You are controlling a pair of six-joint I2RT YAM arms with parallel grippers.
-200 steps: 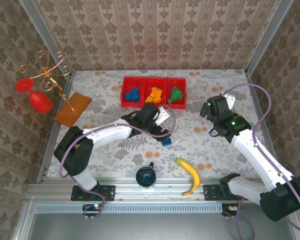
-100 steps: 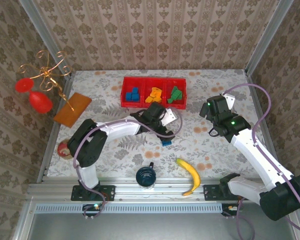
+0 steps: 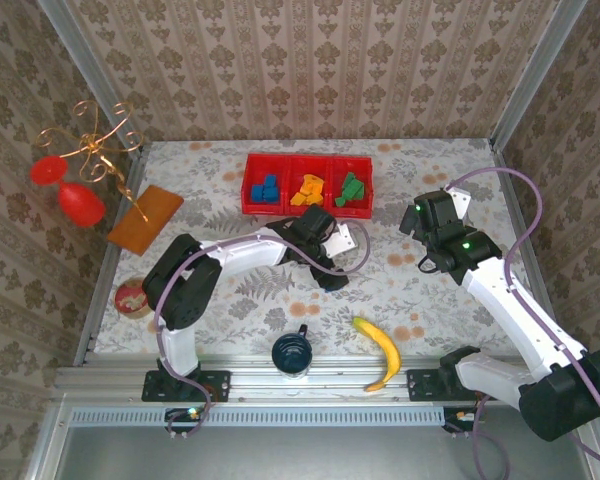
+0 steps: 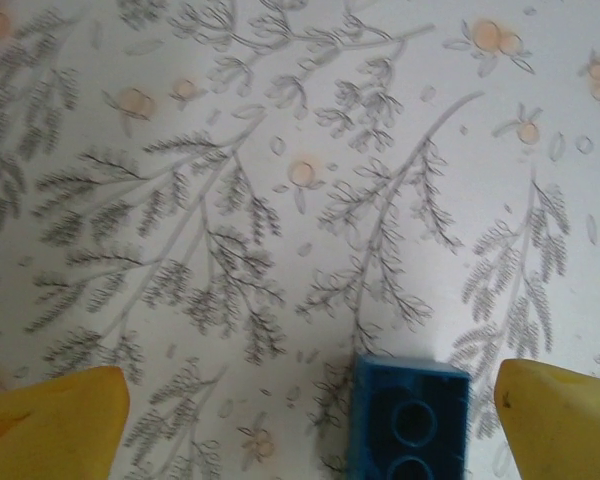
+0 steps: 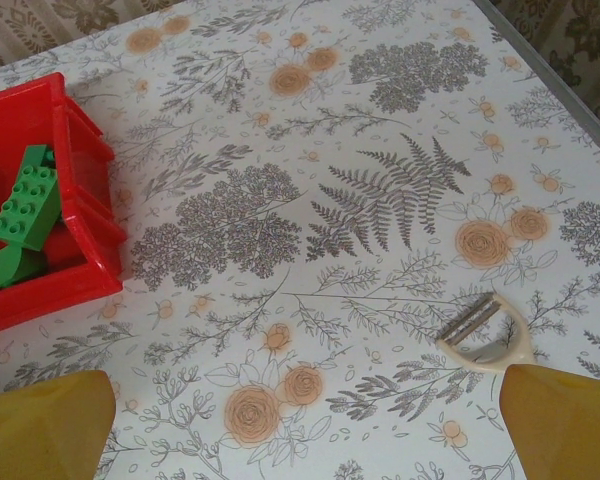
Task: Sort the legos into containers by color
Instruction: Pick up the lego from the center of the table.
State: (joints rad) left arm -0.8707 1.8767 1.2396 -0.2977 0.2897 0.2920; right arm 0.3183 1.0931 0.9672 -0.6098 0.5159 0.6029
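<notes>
A lone blue lego (image 4: pixel 410 420) lies on the flowered cloth between the yellow fingers of my left gripper (image 4: pixel 310 400), closer to the right finger (image 4: pixel 565 420). The jaws stand wide apart and touch nothing. From above, the left gripper (image 3: pixel 331 276) covers that brick. The red tray (image 3: pixel 280 208) at the back holds blue legos (image 3: pixel 265 190), orange-yellow legos (image 3: pixel 308 188) and green legos (image 3: pixel 352 190), one colour per compartment. My right gripper (image 3: pixel 416 220) hovers right of the tray, open and empty (image 5: pixel 300 400). It sees the tray's corner (image 5: pixel 50 290) with green legos (image 5: pixel 25 200).
A pale peeler (image 5: pixel 485 335) lies on the cloth near the right gripper. A banana (image 3: pixel 380 352) and a dark blue cup (image 3: pixel 292 352) sit by the near edge. An orange-brown board (image 3: pixel 145 217) and a gold stand with a red goblet (image 3: pixel 75 170) are at the left.
My left gripper has swung right and toward the near edge, coming over the blue lego so it now covers it from above. The right arm has stayed still.
</notes>
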